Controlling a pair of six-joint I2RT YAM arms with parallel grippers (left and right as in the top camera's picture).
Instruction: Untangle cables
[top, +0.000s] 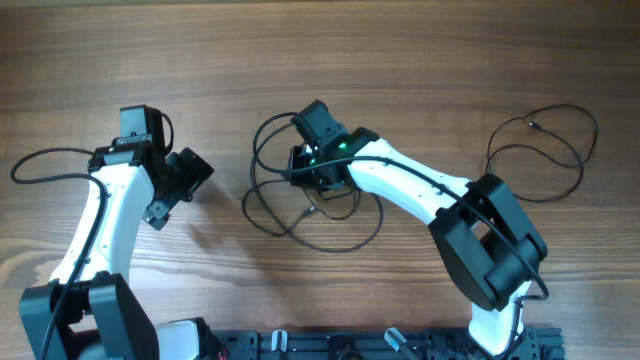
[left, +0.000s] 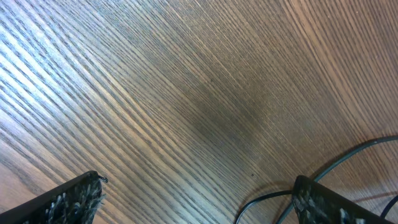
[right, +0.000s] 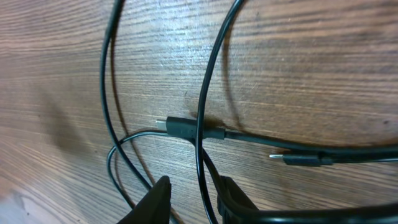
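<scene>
Black cables (right: 186, 129) lie beneath the outstretched right hand (right: 194, 202), slightly parted astride one strand; left hand (left: 198, 186) gapes wide.

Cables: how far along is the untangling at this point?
Done: one cable lies alone on the right. In hand: the right gripper, open, straddles a strand of the central tangle. Left: its loops cross each other; the left gripper hovers open beside it, holding nothing.
</scene>
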